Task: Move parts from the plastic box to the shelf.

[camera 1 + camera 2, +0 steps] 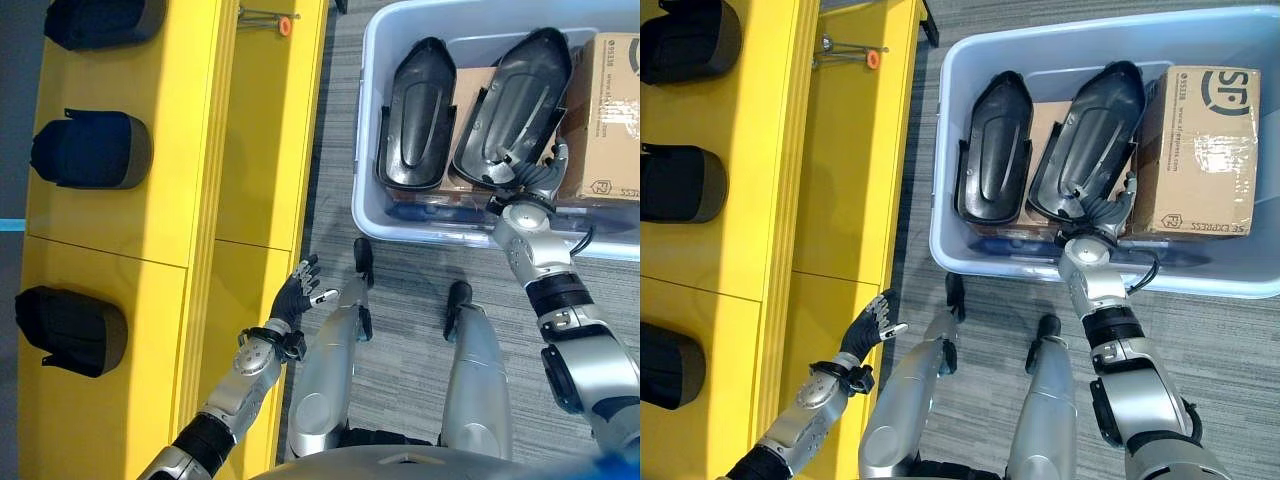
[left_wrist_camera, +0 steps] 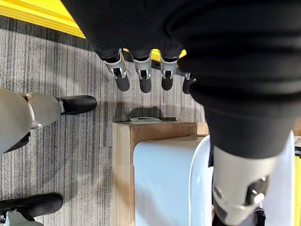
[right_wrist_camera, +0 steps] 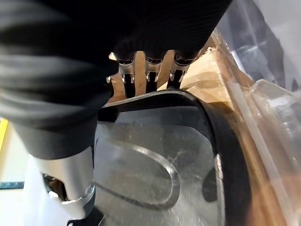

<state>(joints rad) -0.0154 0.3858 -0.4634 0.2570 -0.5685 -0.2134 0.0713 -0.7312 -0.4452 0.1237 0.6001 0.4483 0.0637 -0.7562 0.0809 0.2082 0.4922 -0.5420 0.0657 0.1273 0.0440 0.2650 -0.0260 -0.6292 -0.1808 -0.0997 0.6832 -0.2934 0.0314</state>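
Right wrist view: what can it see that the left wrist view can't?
The right wrist view shows the right hand at the rim of a shiny black plastic part, with brown cardboard and clear plastic wrapping beside it. The left wrist view instead shows the left hand, open with straight fingers above the grey striped carpet by the yellow shelf. Both share a dark ribbed cover on their own hand.

Right hand's fingertips point(image 3: 146, 70) hidden behind the black part point(image 3: 155, 155) — grip unclear.
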